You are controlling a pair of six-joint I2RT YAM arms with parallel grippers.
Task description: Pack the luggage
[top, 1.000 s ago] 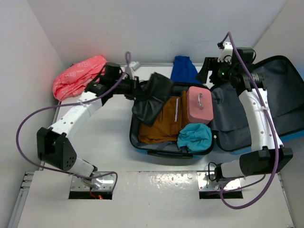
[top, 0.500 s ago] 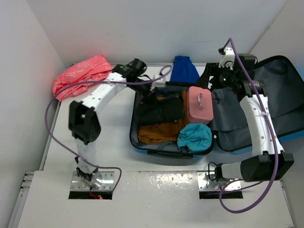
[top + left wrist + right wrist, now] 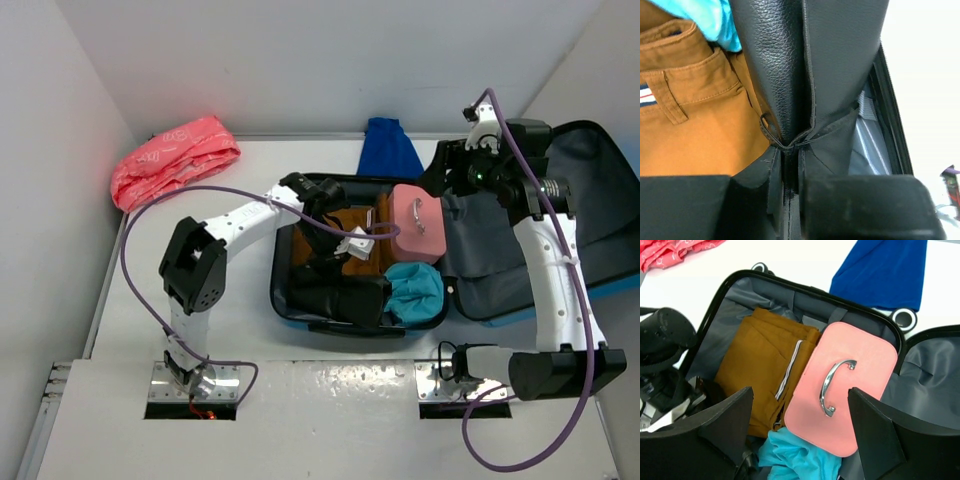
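Observation:
The luggage lies open mid-table, its grey-lined lid flopped to the right. Brown trousers, a pink case and a turquoise cloth lie inside. My left gripper reaches into the near-left part, shut on a black leather garment. In the left wrist view its folds are pinched between the fingers, above the trousers. My right gripper hovers open above the pink case, holding nothing.
A blue cloth lies behind the suitcase near the back wall. A pink-red patterned cloth sits at the back left corner. White walls close in the table on three sides.
My left arm swung from the back left into the suitcase, carrying the black garment down onto its near-left part over the trousers. The right arm barely shifted and stayed open.

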